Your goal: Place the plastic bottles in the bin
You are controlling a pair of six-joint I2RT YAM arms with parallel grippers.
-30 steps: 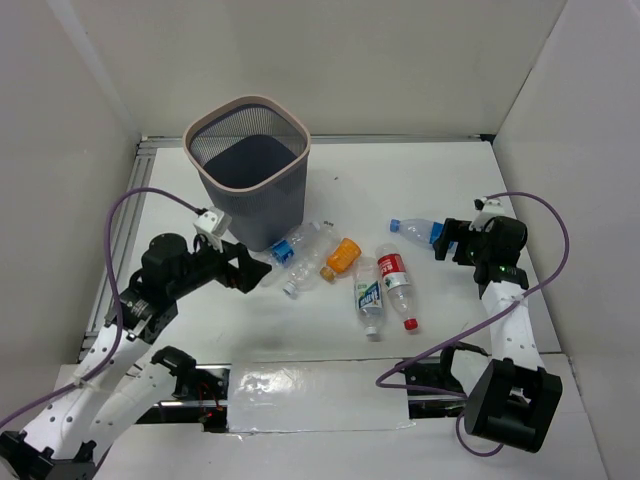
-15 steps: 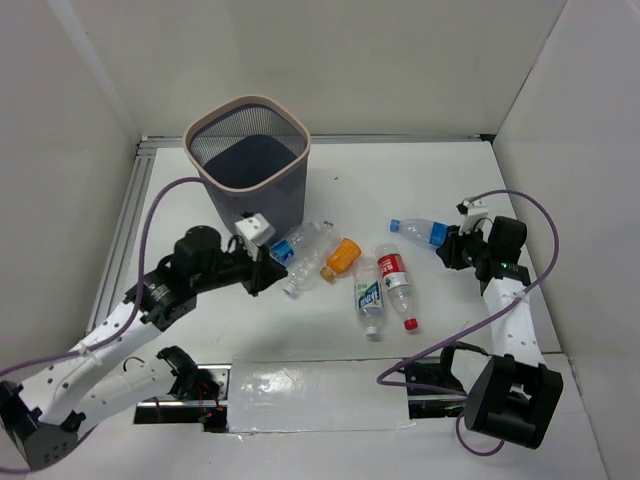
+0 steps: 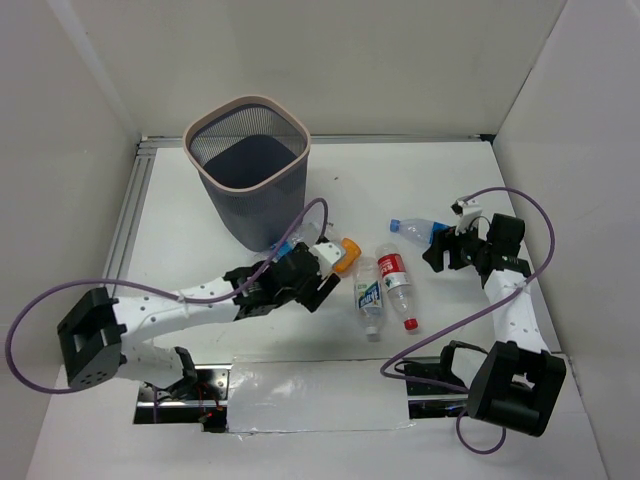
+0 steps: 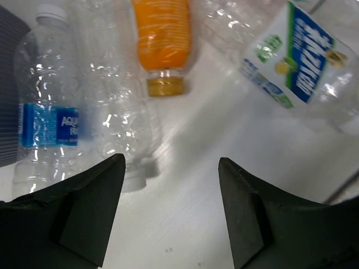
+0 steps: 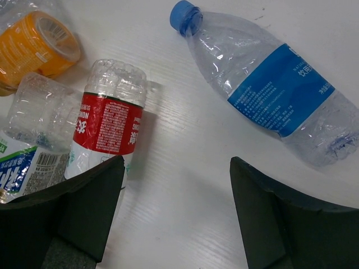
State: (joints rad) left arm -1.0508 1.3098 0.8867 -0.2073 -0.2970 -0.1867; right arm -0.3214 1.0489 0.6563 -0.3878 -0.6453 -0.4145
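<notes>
**Nothing lifted yet**

The tabletop [image 3: 480, 170] carries everything. The bin [image 3: 250, 205] stands far left, and I can see nothing in it. The left arm [image 3: 190, 305] stretches low across to the cluster just near-right of the bin. The right arm [image 3: 510, 300] reaches in from the right.

The blue-cap bottle [image 5: 269, 89] lies apart on the right. The red-label bottle [image 5: 109, 126] and green-label bottle [image 4: 303, 56] lie side by side in the middle. Then come the orange bottle [image 4: 162, 33], a clear bottle [image 4: 120, 101] and a blue-label bottle [image 4: 47, 112], which is nearest the bin.

The left fingers [image 4: 90, 213] are spread wide and empty over bare tabletop beside the clear bottle's cap. The right fingers [image 5: 84, 207] are also apart and empty, between the red-label and blue-cap bottles.

All six lie on their sides, five of them packed close, so I'd worry that a closing finger nudges a neighbour and sets it rolling. The thin plastic may also buckle and slip out.

Half a second ago the left wrist sat further left, by the bin's near wall. It has since swung right, over the cluster. The right arm has barely shifted, and none of the six has moved.
</notes>
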